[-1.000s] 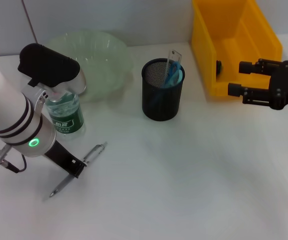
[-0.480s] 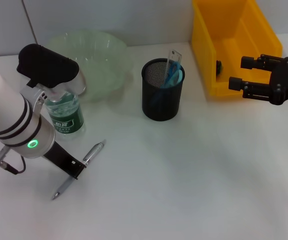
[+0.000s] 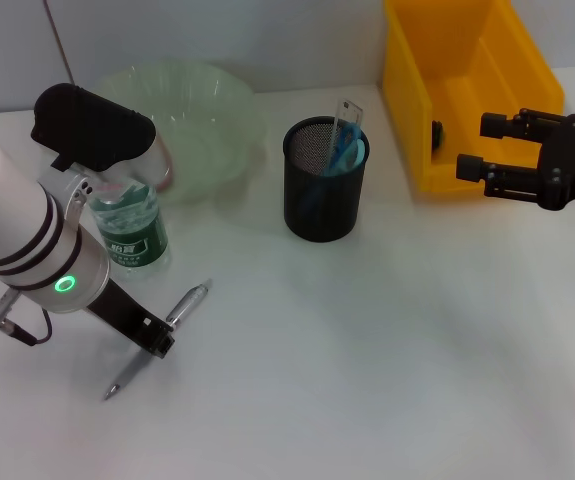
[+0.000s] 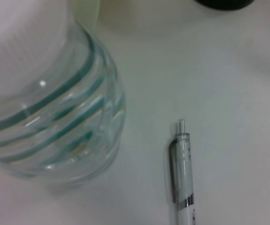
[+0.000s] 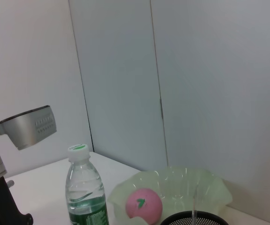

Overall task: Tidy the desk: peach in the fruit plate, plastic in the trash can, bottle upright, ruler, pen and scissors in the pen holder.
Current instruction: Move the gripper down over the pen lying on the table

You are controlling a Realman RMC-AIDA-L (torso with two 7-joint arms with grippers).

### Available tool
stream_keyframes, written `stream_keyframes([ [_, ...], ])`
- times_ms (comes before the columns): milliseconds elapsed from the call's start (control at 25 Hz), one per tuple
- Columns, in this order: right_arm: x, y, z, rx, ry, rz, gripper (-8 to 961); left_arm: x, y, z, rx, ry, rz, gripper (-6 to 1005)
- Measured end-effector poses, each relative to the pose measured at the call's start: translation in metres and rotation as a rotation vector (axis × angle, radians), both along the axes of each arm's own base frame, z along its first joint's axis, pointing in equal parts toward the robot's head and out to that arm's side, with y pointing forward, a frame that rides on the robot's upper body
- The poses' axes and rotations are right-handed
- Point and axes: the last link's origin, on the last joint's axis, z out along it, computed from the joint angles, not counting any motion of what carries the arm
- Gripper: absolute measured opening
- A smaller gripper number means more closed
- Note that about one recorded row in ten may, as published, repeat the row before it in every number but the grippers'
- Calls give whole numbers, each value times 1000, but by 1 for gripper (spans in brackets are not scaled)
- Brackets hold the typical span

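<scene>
Head view: bottle [image 3: 132, 232] stands beside pen [image 3: 157, 338].

Not much for me to read here tbh. The bottle [image 3: 130, 232] at the left of the head view has a green label [image 3: 129, 246] with white print on it, but I can't make out any characters. The pen also carries small print.

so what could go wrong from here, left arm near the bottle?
1. The water bottle stands upright right beside the left arm; a sideways move toward the pen could knock it over.
2. The pen lies partly under the left claw and could roll away if nudged.
3. The mesh pen holder already holds items, so the pen could catch on insertion.
</scene>
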Motion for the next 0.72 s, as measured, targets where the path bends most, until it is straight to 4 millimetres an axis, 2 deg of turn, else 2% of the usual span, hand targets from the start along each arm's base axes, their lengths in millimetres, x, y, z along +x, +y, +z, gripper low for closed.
stream_keyframes([
  [200, 0, 0, 0, -1, -1, 0, 726, -3, 0, -2, -9, 9, 15, 288],
  [720, 0, 0, 0, -1, -1, -1, 726, -9, 1, -4, -15, 21, 33, 373],
])
